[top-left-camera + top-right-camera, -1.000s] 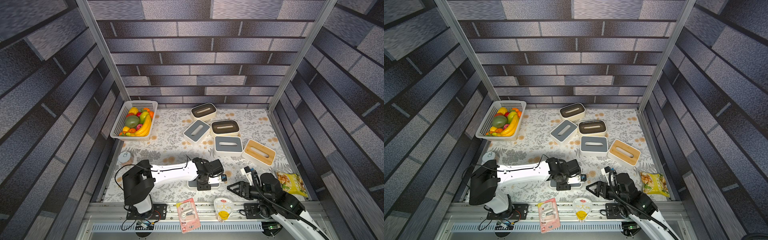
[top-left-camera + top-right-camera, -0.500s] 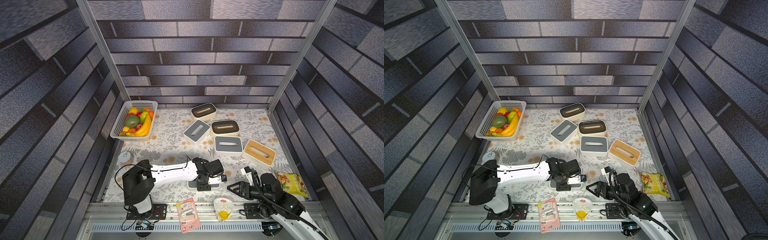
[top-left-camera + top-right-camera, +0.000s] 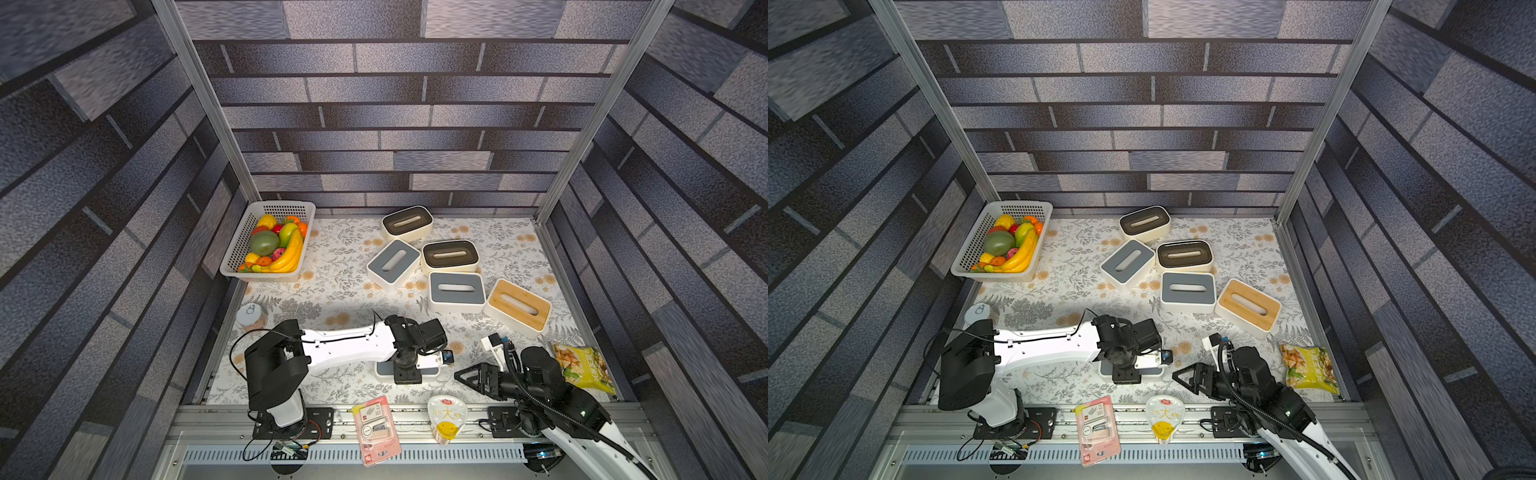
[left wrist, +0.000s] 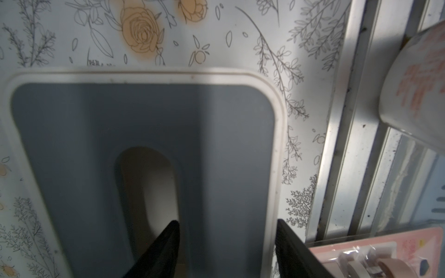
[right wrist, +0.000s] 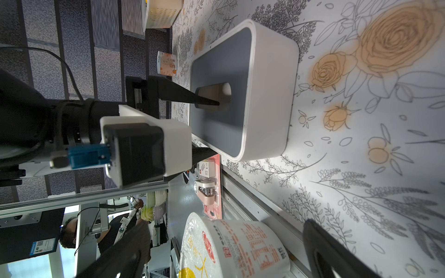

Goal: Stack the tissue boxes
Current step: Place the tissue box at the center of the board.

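The left claw [image 3: 407,376] hangs over the front grey box [image 3: 432,372]. This box sits flat on the flowered worktop [image 3: 332,266], close to the middle of its front edge. In the left wrist view one black finger [image 4: 166,248] dips into the oblong slot of the slate lid. The other stands outside the white rim, on the side facing the front edge, so the claw straddles that long wall. The fingers are partly apart, but I cannot tell whether they squeeze the wall or merely flank it.

The right claw [image 3: 469,377] is off toward the front right corner, apart from that box. It is turned on its side and points across at the left claw. Its fingers are spread wide with nothing held between them.

The other five tissue boxes sit flat and unstacked in the back right part of the worktop:
- The back brown box [image 3: 407,222] is nearest the back edge.
- In front of it is the tilted grey box [image 3: 392,262], skewed to the edges.
- The second brown box [image 3: 451,255] is just beside the tilted one, on its right.
- In front of that one comes the straight grey box [image 3: 456,289].
- The wood-lidded box [image 3: 518,305] is angled just beside the straight grey box, closest to the right edge.

A white fruit basket [image 3: 239,245] fills the back left corner. A small can [image 3: 250,313] stands by the left edge, and a yellow snack bag [image 3: 584,368] lies in the front right corner. A noodle cup [image 3: 446,417] and a pink packet [image 3: 376,430] rest on the metal rail [image 3: 324,413] along the front edge.
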Robot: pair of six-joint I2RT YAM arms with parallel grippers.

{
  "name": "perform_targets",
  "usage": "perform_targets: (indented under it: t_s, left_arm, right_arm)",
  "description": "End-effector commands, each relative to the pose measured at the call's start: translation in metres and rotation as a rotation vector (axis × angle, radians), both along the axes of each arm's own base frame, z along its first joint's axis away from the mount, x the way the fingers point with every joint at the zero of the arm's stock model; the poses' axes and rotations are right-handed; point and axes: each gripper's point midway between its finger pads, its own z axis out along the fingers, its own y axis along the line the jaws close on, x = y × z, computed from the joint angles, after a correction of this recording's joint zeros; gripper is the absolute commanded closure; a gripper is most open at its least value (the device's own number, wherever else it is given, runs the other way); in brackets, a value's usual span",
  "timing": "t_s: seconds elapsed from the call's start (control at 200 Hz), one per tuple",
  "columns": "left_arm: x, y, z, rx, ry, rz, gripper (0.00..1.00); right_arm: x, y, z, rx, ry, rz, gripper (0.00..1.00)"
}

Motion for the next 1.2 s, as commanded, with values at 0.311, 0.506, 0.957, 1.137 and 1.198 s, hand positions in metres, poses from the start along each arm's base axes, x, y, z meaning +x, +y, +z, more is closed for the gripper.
perform_targets:
  t_s: [0.311, 0.506, 0.957, 1.137, 1.198]
  left_arm:
    - [0.005, -0.002, 0.009, 0.005, -0.029, -0.028, 0.29]
    - [0.006, -0.001, 0.010, 0.009, -0.026, -0.029, 0.28]
    - [0.007, -0.005, 0.029, -0.040, -0.025, -0.021, 0.26]
    - [0.007, -0.004, 0.039, -0.059, -0.038, -0.012, 0.25]
    - [0.007, -0.003, 0.041, -0.063, -0.035, -0.006, 0.25]
  right_arm:
    - [0.002, -0.002, -0.005, -0.008, 0.006, -0.020, 0.00]
    - [0.003, -0.002, -0.004, -0.007, 0.002, -0.023, 0.00]
    - [0.003, -0.002, -0.003, -0.009, -0.003, -0.024, 0.00]
    - [0.003, -0.003, 0.000, -0.009, -0.011, -0.024, 0.00]
    - [0.003, -0.003, 0.000, -0.010, -0.013, -0.022, 0.00]
